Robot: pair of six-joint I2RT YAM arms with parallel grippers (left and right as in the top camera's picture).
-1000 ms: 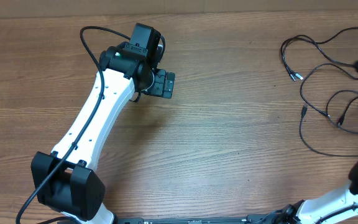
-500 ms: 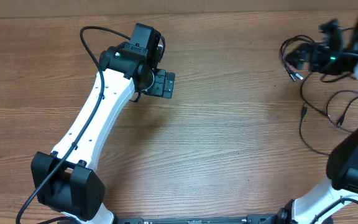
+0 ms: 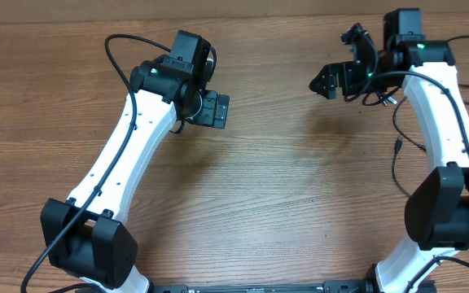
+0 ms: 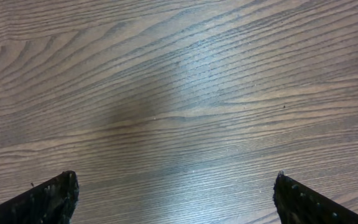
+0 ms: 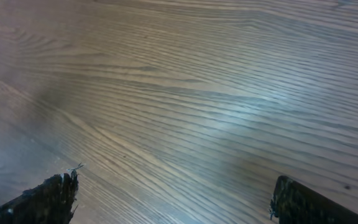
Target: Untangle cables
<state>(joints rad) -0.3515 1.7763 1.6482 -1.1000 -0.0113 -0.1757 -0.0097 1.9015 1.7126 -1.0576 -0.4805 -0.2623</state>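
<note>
Scene: brown wood-grain table [image 3: 283, 187] seen from above, with two white-and-black robot arms reaching over it from the near side.
Cables: thin black cables [image 3: 395, 163] lying in loose loops at the far-right side of the table, partly hidden under the right arm and running out of view on the right. Absent from both wrist views.
Left gripper [image 3: 216, 110]: hovering over bare wood at upper left, well apart from the cables. Fingers [image 4: 55, 196] spread wide, holding nothing.
Right gripper [image 3: 339, 59]: held above the wood near the top right, just left of the cable heap. Fingers [image 5: 51, 196] spread wide with only bare wood between them, nothing grasped.
Progress: judged about done. Loops appear to cross one another, but the right arm has drawn back from them, with none in either grip.
Left to do: probably nothing more than letting the arms come to rest.
Open room: broad bare stretch of table across the centre and left, good space for pulling strands out straight.
Edges: cables close to the table's far edge and to the right limit of the view; the table's own right edge not shown. Possible risk of a strand slipping off if dragged that way — pulling toward the centre seems safer.
</note>
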